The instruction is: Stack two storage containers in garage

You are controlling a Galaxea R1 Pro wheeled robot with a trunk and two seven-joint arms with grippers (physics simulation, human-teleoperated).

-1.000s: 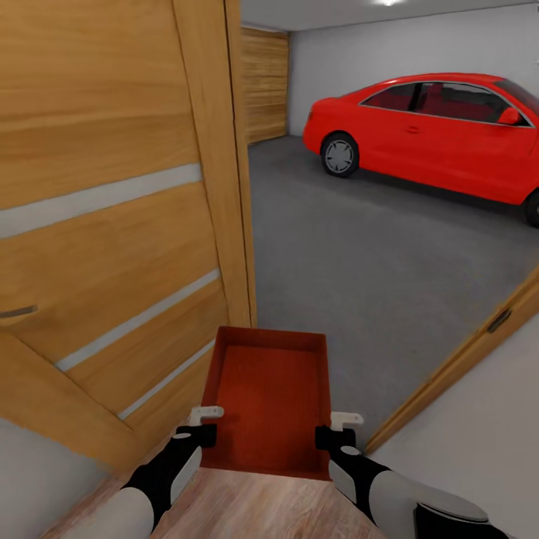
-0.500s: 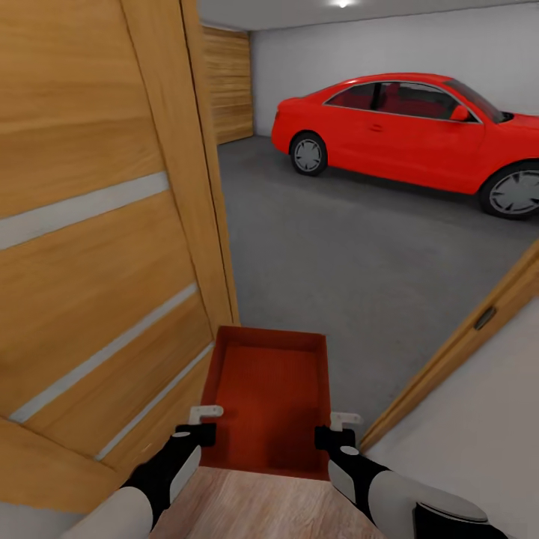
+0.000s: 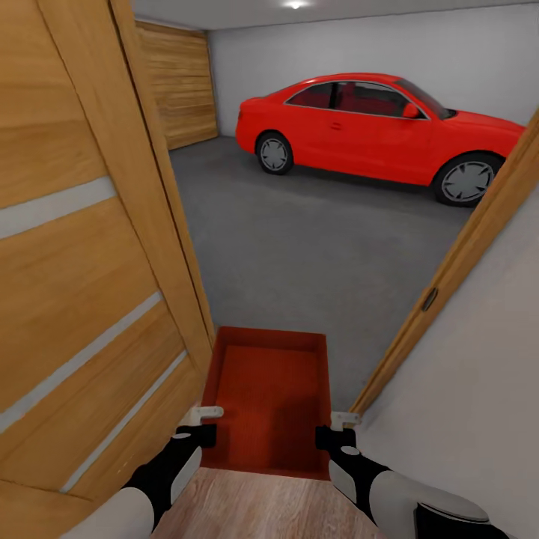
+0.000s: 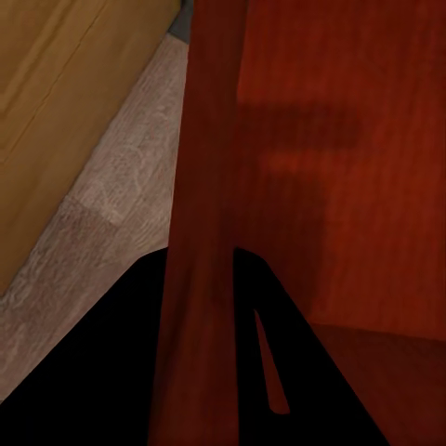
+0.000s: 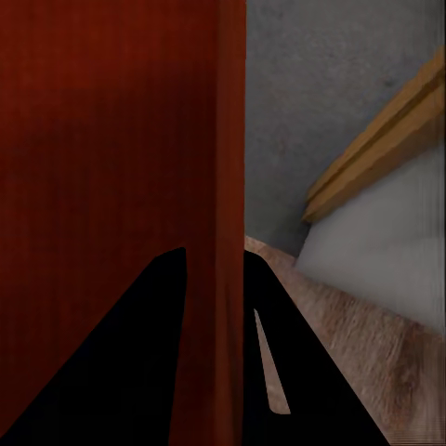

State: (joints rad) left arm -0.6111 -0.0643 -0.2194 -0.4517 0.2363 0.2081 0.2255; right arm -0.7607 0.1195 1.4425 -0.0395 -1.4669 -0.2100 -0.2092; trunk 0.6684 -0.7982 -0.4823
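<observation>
One orange-red storage container (image 3: 269,400) is held low in front of me, over the doorway threshold between the wood-plank floor (image 3: 254,509) and the garage's dark grey floor (image 3: 314,247). My left gripper (image 3: 203,423) is shut on its left side wall (image 4: 200,232). On the opposite wall (image 5: 228,186), my right gripper (image 3: 338,428) is shut as well. In each wrist view the thin wall runs between the two dark fingers. The bin is open-topped and has nothing in it. The second container is out of view.
An open wooden door (image 3: 90,247) stands close on my left. The door frame (image 3: 449,277) and a white wall (image 3: 479,389) close in on my right. Inside the garage, a red car (image 3: 374,127) is parked at the back, beside a wooden-slat door (image 3: 180,82).
The whole picture has shifted: door, car and frame slid left as the camera turned right at the doorway. The container sits the same between both grippers.
</observation>
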